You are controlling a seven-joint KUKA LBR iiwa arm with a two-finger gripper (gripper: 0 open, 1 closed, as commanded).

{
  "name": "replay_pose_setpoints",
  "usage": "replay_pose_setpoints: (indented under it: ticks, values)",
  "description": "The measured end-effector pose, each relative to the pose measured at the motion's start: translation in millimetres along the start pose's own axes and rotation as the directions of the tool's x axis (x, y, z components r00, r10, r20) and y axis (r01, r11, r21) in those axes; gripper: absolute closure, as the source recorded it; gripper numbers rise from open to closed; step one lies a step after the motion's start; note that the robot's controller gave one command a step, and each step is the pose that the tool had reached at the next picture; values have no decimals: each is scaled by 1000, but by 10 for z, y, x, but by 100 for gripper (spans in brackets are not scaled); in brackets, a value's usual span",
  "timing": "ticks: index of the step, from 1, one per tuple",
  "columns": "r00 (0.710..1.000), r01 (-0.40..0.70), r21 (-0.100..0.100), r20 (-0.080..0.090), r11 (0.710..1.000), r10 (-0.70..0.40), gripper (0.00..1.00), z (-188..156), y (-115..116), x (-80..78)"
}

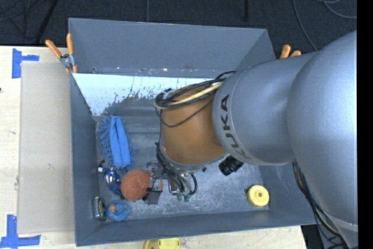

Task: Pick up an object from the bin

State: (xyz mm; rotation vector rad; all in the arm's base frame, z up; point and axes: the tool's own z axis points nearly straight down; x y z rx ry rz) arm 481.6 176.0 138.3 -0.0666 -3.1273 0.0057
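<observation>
My gripper (158, 185) hangs low over the bin's front left part, under the arm's orange cover. Right beside it on the left lies a fuzzy orange-brown ball (134, 185), touching or nearly touching the gripper. A blue fringed cloth-like thing (118, 141) lies behind the ball along the left wall. In front of the ball, a small blue ring-shaped thing (120, 210) sits in the front left corner with a small metal piece (98, 207) next to it.
A yellow round thing (258, 196) lies alone on the bin floor at the front right. A small dark and shiny thing (106, 172) sits left of the ball. The arm's bulk covers the bin's middle and right.
</observation>
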Motion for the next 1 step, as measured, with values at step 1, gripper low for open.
replay_pose_setpoints:
  ticks: [1]
  values:
    - [1000, -5, -8, 25, 1000, 6, 100, 0, 121, -24]
